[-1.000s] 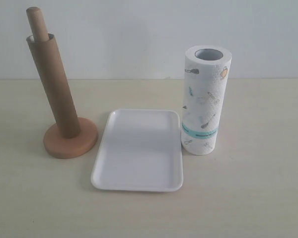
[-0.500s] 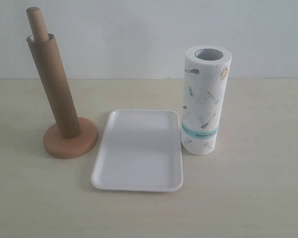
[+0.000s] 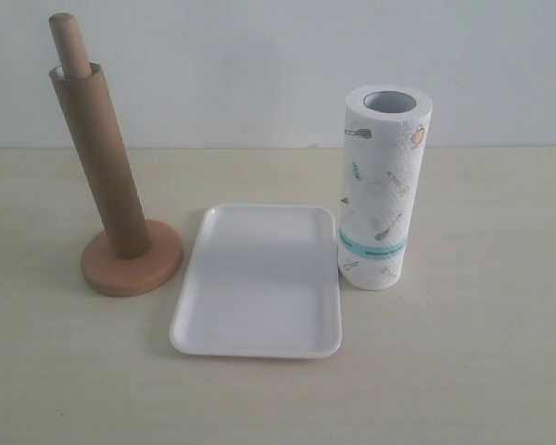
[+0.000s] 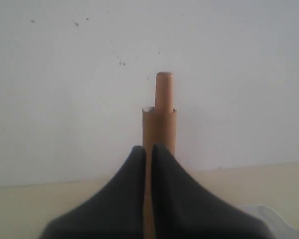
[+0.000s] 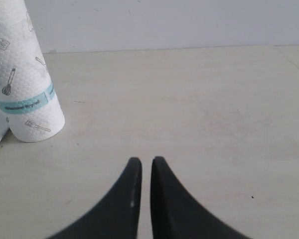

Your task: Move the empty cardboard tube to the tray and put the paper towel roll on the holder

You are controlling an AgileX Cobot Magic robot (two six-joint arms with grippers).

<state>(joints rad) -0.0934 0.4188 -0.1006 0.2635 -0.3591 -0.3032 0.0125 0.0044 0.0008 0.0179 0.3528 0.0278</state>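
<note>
The brown cardboard tube (image 3: 100,162) stands tilted over the rod of the wooden holder (image 3: 132,262) at the left; the rod's rounded tip (image 3: 67,42) sticks out above it. The white tray (image 3: 259,283) lies in the middle. The printed paper towel roll (image 3: 382,190) stands upright against the tray's right side. Neither gripper shows in the exterior view. In the left wrist view my left gripper (image 4: 148,149) is shut and empty, with the tube (image 4: 159,127) some way beyond it. My right gripper (image 5: 143,162) is shut over bare table, the roll (image 5: 25,79) off to one side.
A pale wall rises behind the light wooden table (image 3: 463,371). The tray's corner (image 4: 269,216) shows at the edge of the left wrist view.
</note>
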